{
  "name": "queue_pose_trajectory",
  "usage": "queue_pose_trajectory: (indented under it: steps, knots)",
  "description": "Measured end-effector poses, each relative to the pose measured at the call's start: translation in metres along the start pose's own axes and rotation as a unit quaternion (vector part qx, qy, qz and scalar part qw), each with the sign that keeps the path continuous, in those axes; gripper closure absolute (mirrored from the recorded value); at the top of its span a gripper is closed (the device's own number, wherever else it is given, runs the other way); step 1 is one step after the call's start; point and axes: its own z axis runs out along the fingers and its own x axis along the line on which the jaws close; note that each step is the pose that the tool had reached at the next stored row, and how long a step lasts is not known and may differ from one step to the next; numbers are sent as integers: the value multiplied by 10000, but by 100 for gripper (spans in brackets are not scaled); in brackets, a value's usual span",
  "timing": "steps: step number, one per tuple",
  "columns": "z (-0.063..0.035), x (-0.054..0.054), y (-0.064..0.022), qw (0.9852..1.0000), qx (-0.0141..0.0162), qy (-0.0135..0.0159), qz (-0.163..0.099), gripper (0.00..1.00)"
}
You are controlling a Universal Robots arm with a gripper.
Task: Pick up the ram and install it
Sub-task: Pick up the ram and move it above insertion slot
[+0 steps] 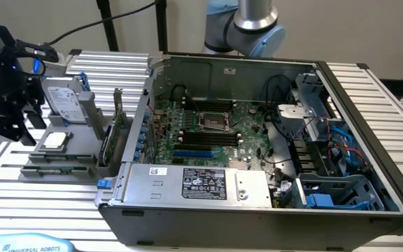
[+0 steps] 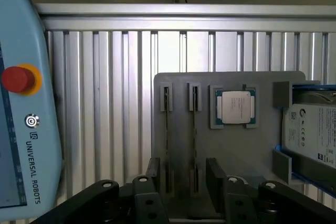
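Now the gripper (image 2: 184, 165) hangs pointing down over one end of a grey holder (image 2: 178, 85), its jaws spread wide and empty. Just ahead of it the ram (image 2: 194, 129) stands on edge in a slot, its long axis running straight away from the fingers, with a second stick (image 2: 166, 129) parallel beside it. The holder rests on a slatted aluminium table (image 2: 105, 103) beside an open computer case (image 1: 257, 68)

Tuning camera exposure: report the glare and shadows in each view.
Wrist view: glare streaks on the slatted table, a sheen on the processor chip, the gripper dark. Exterior view: the table bright, the computer case's near outer wall dark.
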Motion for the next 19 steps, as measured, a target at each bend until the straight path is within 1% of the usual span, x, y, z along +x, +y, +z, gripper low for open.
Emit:
queue_pose_trajectory:
  steps: [4, 13, 19]
  knots:
    - [74, 22, -17, 10000, 0, 0, -9, 52]
    - [237, 29, -65, 10000, 0, 1, -48, 52]
    - [345, 34, -75, 10000, 0, 1, -63, 52]
